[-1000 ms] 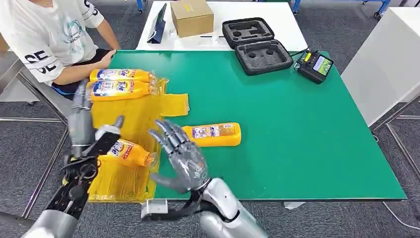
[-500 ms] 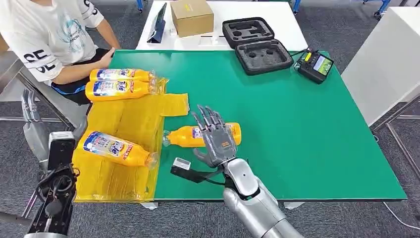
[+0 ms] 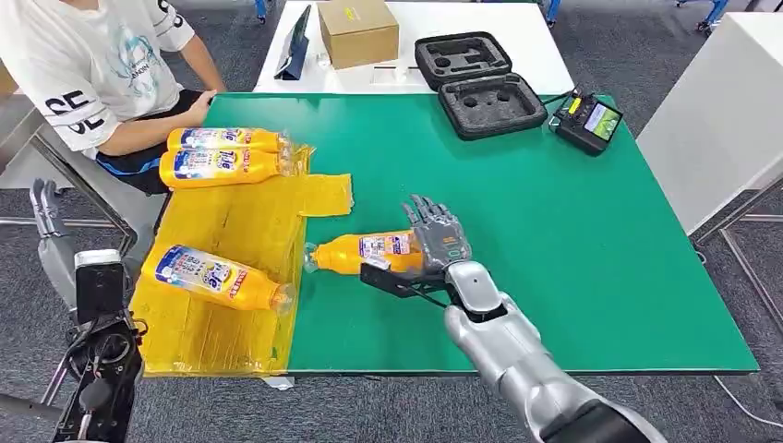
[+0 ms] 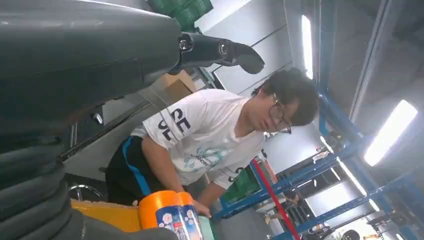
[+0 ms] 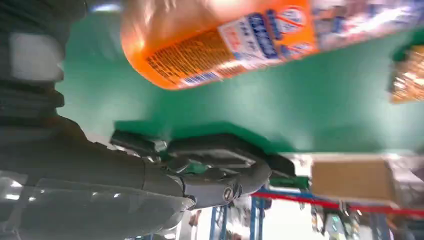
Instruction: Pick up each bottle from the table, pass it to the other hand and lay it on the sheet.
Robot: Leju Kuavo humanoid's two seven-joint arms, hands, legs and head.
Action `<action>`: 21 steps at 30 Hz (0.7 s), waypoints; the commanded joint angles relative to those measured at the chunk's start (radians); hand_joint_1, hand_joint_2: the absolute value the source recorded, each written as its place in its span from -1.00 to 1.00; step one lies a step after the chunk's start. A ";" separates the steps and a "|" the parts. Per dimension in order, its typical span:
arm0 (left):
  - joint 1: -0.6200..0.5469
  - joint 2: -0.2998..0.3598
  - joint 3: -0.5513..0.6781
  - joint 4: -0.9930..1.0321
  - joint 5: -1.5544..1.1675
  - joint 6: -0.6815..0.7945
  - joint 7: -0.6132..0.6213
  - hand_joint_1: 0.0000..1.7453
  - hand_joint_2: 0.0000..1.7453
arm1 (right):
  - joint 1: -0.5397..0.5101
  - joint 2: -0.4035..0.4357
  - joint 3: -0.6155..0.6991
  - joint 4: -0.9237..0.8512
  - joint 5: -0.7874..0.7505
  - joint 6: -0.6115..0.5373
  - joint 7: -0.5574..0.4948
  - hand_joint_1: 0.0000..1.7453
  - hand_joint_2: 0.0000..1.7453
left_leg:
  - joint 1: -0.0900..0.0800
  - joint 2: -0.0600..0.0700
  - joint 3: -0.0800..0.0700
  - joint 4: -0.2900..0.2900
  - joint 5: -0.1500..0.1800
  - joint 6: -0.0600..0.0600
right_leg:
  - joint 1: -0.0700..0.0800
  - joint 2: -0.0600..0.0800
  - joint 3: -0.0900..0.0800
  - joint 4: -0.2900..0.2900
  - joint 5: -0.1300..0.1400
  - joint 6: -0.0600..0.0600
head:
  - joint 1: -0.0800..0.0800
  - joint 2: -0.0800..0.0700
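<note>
An orange bottle (image 3: pixel 369 251) lies on the green table (image 3: pixel 572 240), cap toward the yellow sheet (image 3: pixel 240 217). My right hand (image 3: pixel 436 242) hovers over its base end with fingers spread, gripping nothing. In the right wrist view the bottle (image 5: pixel 225 42) is close in front of the dark fingers (image 5: pixel 220 172). Three more bottles lie on the sheet: two side by side at the far end (image 3: pixel 226 139) (image 3: pixel 222 166) and one at the near end (image 3: pixel 214 276). My left hand (image 3: pixel 51 231) is raised off the table's left side, empty, fingers apart; its thumb (image 4: pixel 220 50) is in the left wrist view.
A person (image 3: pixel 92 65) sits at the table's far left corner, one hand on the edge. A black foam case (image 3: pixel 475 83) and a controller (image 3: pixel 588 120) lie at the far right. A cardboard box (image 3: pixel 357 32) stands on the white table behind.
My left hand let go of the near bottle on the sheet and drew back off the table's left side. My right hand moved right and forward over the lone bottle's base end.
</note>
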 commanded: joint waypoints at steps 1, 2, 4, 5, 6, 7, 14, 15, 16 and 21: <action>-0.048 -0.013 -0.002 0.082 0.009 -0.007 0.003 -1.00 1.00 | -0.104 -0.002 -0.033 0.201 -0.001 0.031 0.014 -1.00 1.00 | 0.000 -0.003 0.004 0.000 -0.001 0.000 | 0.000 -0.001 0.004 0.000 -0.002 -0.001 | 0.000 0.000; -0.051 -0.012 -0.005 0.087 0.010 -0.010 0.003 -1.00 1.00 | -0.110 0.002 -0.047 0.208 -0.023 0.047 -0.001 -1.00 1.00 | 0.000 -0.002 0.002 -0.001 0.000 0.000 | 0.000 -0.001 0.002 0.000 -0.001 0.000 | 0.000 0.000; -0.055 -0.011 -0.006 0.096 0.014 -0.014 0.003 -1.00 1.00 | -0.121 0.004 -0.054 0.224 -0.036 0.072 -0.011 -1.00 1.00 | 0.000 -0.002 0.002 0.000 0.000 0.000 | 0.000 -0.001 0.002 0.000 -0.001 0.000 | 0.000 0.000; -0.059 -0.011 -0.009 0.101 0.016 -0.017 0.003 -1.00 1.00 | -0.125 0.006 -0.069 0.233 -0.059 0.090 -0.027 -1.00 1.00 | 0.000 -0.003 0.003 0.000 -0.001 0.000 | 0.000 -0.001 0.003 0.000 -0.002 0.000 | 0.000 0.000; -0.063 -0.012 -0.010 0.107 0.018 -0.020 0.003 -1.00 1.00 | -0.128 0.009 -0.084 0.241 -0.083 0.108 -0.048 -1.00 1.00 | 0.000 -0.002 0.002 0.000 0.000 0.000 | 0.000 -0.001 0.002 0.000 -0.001 0.000 | 0.000 0.000; -0.067 -0.013 -0.011 0.110 0.019 -0.019 0.003 -1.00 1.00 | -0.130 0.007 -0.085 0.245 -0.086 0.106 -0.054 -1.00 1.00 | 0.000 -0.003 0.001 0.000 0.000 0.000 | 0.000 -0.002 0.001 0.000 -0.001 0.000 | 0.000 0.000; -0.075 -0.013 -0.017 0.120 0.021 -0.028 0.003 -1.00 1.00 | -0.126 0.014 -0.121 0.255 -0.153 0.163 -0.121 -1.00 1.00 | 0.000 -0.003 0.002 0.000 -0.001 0.000 | 0.000 -0.001 0.003 0.000 -0.002 0.000 | 0.000 0.000; -0.082 -0.017 -0.015 0.125 0.029 -0.027 0.003 -1.00 1.00 | -0.126 0.016 -0.126 0.262 -0.167 0.178 -0.143 -1.00 1.00 | 0.000 -0.003 0.003 -0.001 -0.001 0.000 | 0.000 -0.001 0.003 0.000 -0.002 0.000 | 0.000 0.000; -0.088 -0.016 -0.021 0.131 0.029 -0.028 0.003 -1.00 1.00 | -0.127 0.017 -0.133 0.267 -0.182 0.188 -0.168 -1.00 1.00 | 0.000 -0.003 0.002 -0.001 0.000 0.000 | 0.000 -0.002 0.002 0.000 -0.001 0.000 | 0.000 0.000; -0.113 -0.023 -0.038 0.159 0.035 -0.028 0.003 -1.00 1.00 | -0.138 0.030 -0.122 0.295 -0.193 0.220 -0.229 -1.00 1.00 | 0.000 -0.003 0.003 0.000 -0.001 0.000 | 0.000 -0.002 0.003 0.001 -0.002 -0.001 | 0.000 0.000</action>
